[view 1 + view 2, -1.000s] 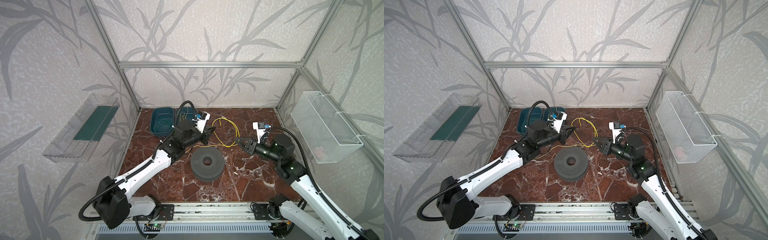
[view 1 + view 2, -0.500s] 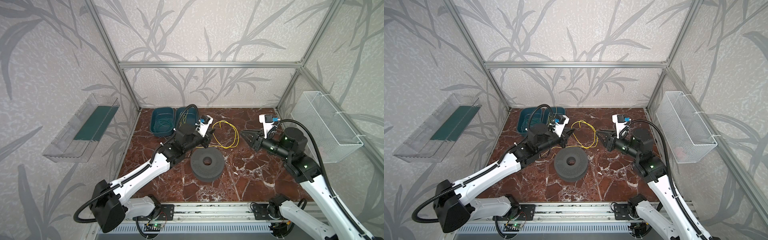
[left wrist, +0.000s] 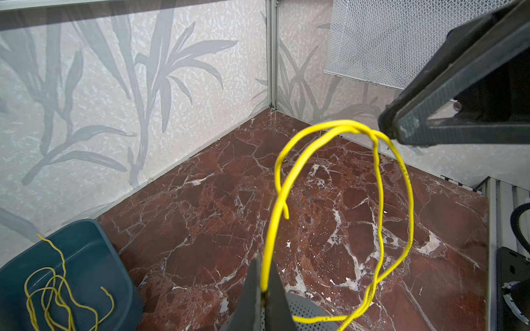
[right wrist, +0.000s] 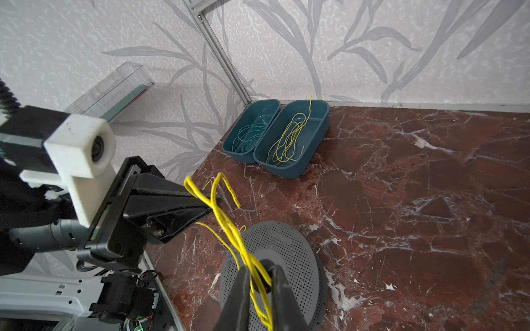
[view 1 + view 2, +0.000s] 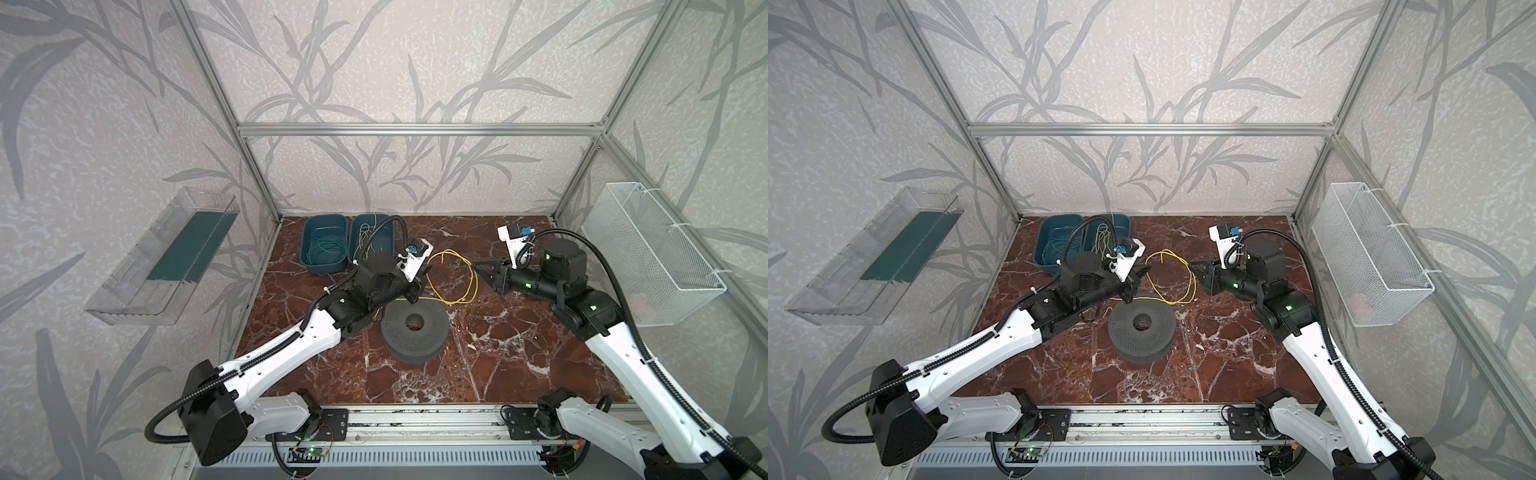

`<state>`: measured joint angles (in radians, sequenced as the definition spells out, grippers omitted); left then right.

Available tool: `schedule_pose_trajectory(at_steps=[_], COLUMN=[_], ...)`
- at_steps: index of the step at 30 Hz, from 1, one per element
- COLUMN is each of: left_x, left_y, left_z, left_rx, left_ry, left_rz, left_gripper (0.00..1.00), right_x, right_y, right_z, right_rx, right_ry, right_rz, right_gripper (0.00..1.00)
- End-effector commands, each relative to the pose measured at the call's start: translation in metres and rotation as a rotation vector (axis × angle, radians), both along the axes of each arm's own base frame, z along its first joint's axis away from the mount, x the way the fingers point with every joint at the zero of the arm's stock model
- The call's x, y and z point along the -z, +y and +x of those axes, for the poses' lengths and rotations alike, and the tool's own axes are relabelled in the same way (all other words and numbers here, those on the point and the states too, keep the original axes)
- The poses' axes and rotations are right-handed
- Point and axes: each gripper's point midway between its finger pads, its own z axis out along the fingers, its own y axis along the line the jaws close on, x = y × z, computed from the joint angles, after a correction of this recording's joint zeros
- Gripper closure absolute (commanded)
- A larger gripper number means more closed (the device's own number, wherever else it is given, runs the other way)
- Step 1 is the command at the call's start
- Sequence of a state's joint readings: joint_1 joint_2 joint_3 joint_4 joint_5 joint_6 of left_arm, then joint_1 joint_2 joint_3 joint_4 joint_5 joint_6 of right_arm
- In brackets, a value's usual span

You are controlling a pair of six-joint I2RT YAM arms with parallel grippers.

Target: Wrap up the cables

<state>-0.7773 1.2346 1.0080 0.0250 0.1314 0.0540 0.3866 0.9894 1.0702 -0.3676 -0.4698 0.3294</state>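
From left claw [image 3: 263,262] to right claw [image 4: 260,268]: cable [image 3: 344,123].

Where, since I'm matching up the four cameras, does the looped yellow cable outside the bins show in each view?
Top view: looped yellow cable just right of centre, beyond the grey perforated disc.
Top view: near centre, beyond the disc.
Left wrist: a large foreground loop, one strand crossing the disc.
Right wrist: twisted foreground strands, passing in front of the disc.
Shared landmark: the disc.
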Motion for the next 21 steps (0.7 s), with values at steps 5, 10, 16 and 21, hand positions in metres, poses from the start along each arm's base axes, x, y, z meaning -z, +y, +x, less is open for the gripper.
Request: schedule_pose_trajectory(at_steps=[5, 10, 16, 21], left_x=[-0.016, -0.016, -0.017, -0.016], left_y=[0.002, 0.000, -0.001, 0.000], left_z=[-0.003, -0.004, -0.004, -0.004], left_rx=[0.004, 0.008, 0.012, 0.007], left_ry=[-0.052, -0.051, -0.051, -0.051], left_rz=[-0.001, -0.001, -0.001, 0.007], left_gripper=[1.00, 1.00, 1.00, 1.00], right_x=[-0.005, 0.005, 0.016, 0.013], right_y=[0.002, 0.005, 0.007, 0.005], right_z=[-0.007, -0.006, -0.005, -0.007], right_rx=[-0.027, -0.038, -0.039, -0.036], right_ry=[-0.017, 0.013, 0.040, 0.027], right_rz=[0.009, 0.009, 0.011, 0.015], right_gripper=[0.85, 0.81, 0.87, 0.96])
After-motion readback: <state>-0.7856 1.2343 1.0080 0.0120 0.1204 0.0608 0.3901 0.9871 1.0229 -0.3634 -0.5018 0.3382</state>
